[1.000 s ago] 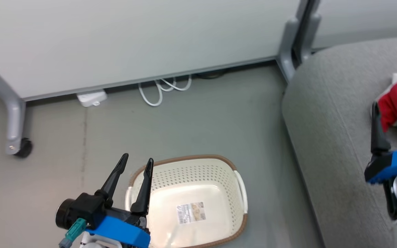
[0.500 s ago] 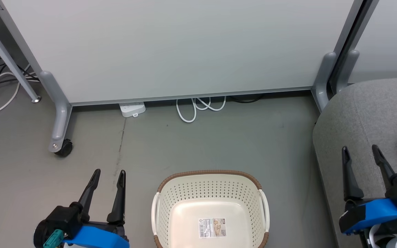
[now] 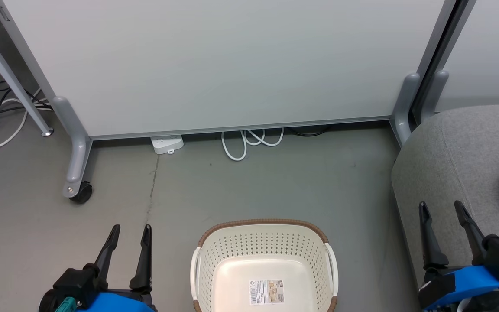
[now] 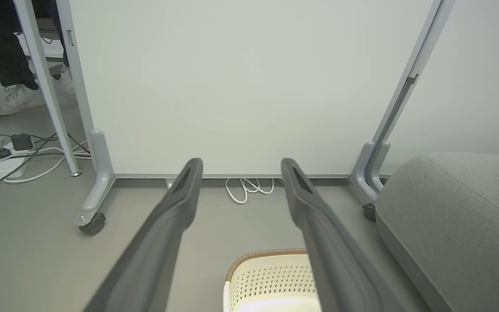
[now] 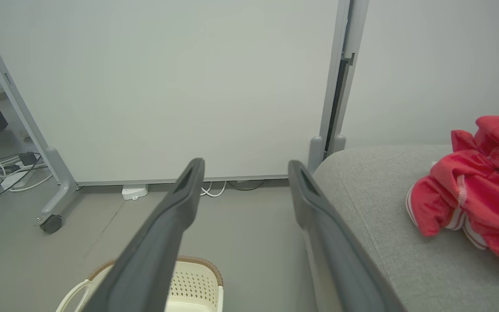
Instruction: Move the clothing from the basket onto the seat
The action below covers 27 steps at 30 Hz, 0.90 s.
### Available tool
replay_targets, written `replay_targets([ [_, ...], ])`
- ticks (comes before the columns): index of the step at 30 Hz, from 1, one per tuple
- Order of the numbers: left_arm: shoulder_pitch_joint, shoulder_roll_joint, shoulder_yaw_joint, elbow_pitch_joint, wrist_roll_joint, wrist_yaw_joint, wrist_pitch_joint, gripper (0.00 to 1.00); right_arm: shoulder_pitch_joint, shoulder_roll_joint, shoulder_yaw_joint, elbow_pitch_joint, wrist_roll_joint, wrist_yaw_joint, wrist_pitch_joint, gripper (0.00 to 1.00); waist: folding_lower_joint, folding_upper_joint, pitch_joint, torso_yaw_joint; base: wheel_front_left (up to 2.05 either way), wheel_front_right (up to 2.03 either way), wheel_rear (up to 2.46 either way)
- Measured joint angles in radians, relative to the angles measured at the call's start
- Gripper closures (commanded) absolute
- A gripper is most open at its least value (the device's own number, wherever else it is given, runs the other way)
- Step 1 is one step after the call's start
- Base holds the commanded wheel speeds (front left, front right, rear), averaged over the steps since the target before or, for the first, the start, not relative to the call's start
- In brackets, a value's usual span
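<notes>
Across the back, a big white partition (image 3: pixel 232 65) on grey wheeled legs over a grey floor (image 3: pixel 275 186), and at the right the wide grey seat (image 3: pixel 448 164). Low in the middle, on the floor, the cream basket (image 3: pixel 262 222) with a paper label (image 3: pixel 267 291) on its bare bottom, and well apart from it the red clothing (image 5: pixel 483 195), heaped on the seat. Left claw (image 3: pixel 131 227) and right claw (image 3: pixel 440 203) either side of the basket, both spread open and gripping nothing; under the partition, a coiled white cable (image 3: pixel 249 143).
</notes>
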Motion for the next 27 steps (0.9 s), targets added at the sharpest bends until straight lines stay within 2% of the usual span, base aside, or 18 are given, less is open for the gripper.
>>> replay_targets([
  [15, 0.004, -0.005, 0.004, 0.028, 0.003, 0.0, 0.0, 0.0, -0.004, 0.0, 0.009, 0.007, 0.022, 0.0, 0.004, 0.0, 0.0, 0.0, -0.006, -0.003, 0.0, 0.0, 0.0],
  [16, 0.004, -0.006, 0.005, 0.03, 0.003, 0.0, 0.0, 1.0, -0.004, 0.0, 0.01, 0.008, 0.022, 0.0, 0.004, 1.0, 0.0, 0.0, -0.007, -0.004, 0.0, 0.0, 0.0],
  [27, 0.046, -0.028, -0.007, 0.116, -0.006, 0.0, 0.006, 1.0, 0.007, 0.008, 0.01, 0.113, 0.024, 0.0, 0.011, 1.0, 0.0, 0.0, -0.008, -0.006, 0.0, 0.0, 0.0],
])
